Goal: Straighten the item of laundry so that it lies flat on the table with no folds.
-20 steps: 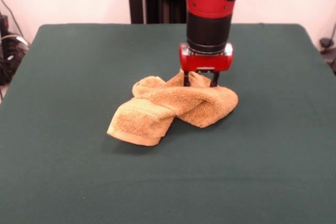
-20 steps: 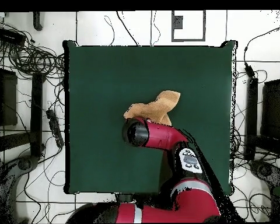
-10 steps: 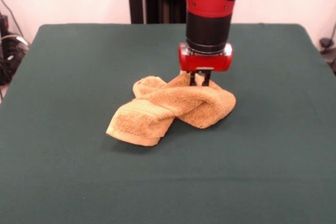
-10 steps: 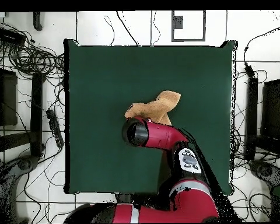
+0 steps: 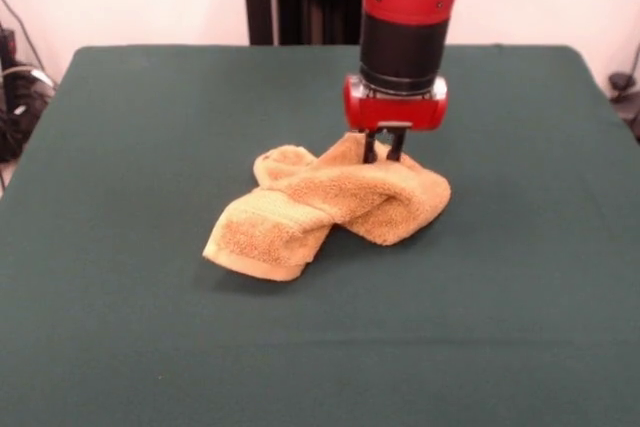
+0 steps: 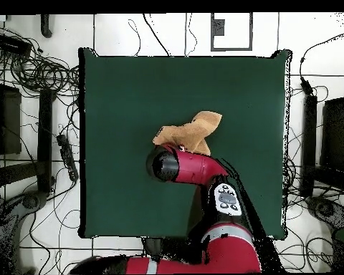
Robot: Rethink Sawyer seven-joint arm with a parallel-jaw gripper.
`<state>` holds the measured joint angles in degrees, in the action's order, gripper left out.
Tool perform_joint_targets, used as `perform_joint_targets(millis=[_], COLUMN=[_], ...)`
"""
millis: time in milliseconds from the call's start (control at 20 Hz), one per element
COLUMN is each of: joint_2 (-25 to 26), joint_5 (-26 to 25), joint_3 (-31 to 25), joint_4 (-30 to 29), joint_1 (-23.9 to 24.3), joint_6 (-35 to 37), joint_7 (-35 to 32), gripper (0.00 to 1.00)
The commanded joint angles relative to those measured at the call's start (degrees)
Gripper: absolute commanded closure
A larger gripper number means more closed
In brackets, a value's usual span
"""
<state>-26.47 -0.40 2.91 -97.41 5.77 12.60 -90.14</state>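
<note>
Dark green matte worktop [image 5: 120, 327] carries a crumpled orange-tan terry towel [image 5: 320, 209] at frame centre, twisted into thick folds. Gripper [image 5: 384, 155] is clenched on its upper right fold.

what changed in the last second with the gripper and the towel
The gripper closed its fingers, which stood apart a second ago, onto the far fold of the towel, and has begun to rise slightly. The towel stays crumpled in the same spot on the table.
</note>
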Motion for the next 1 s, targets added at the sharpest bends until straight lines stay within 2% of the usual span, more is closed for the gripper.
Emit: perform_joint_targets(millis=[50,300,600,1000], joint_2=[-10.0,-18.1,-23.9,-27.9], joint_5=[2.6,4.6,8.4,11.4], joint_3=[-1.4,1.7,4.4,10.0], joint_4=[-6.4,-11.0,-15.4,-15.4], joint_1=[-4.4,-8.1,-11.4,-17.5], joint_6=[3.2,8.5,10.9,16.7], joint_7=[-13.3,-15.6,-19.0,-21.5], gripper=[1.00,1.00,1.00,1.00])
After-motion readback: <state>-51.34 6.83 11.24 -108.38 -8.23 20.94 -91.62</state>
